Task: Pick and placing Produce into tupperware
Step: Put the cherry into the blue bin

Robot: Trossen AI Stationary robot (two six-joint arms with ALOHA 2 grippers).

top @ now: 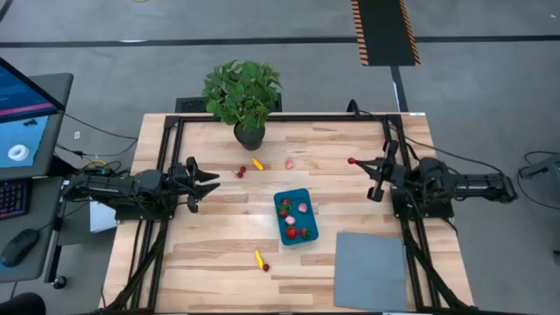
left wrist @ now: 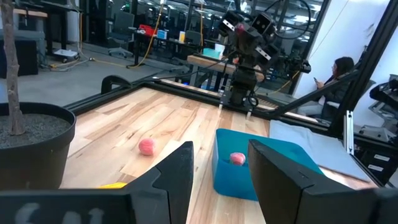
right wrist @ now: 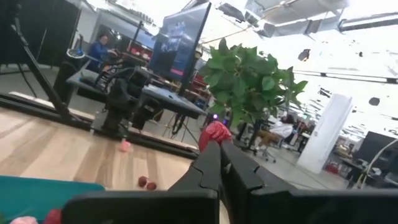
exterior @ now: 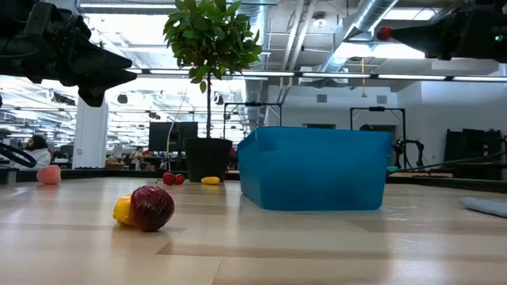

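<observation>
On the table (top: 210, 262) the tub (top: 295, 216), near the middle just left of the grey mat (top: 371, 271), holds several red and pink pieces (top: 297, 229), while the plant (top: 244, 96) stands at the far edge. The left gripper (top: 208, 183) waits at the left side with its fingers (left wrist: 176, 174) partly open, and the right gripper (top: 353, 162) hangs above the right side, pinched on a red piece (right wrist: 214, 133). Loose produce lies around the tub: a yellow and a dark red piece (exterior: 145, 209) touching by the near edge, and cherries (top: 241, 172), a yellow piece (top: 257, 164) and a pink piece (top: 290, 164) near the pot.
</observation>
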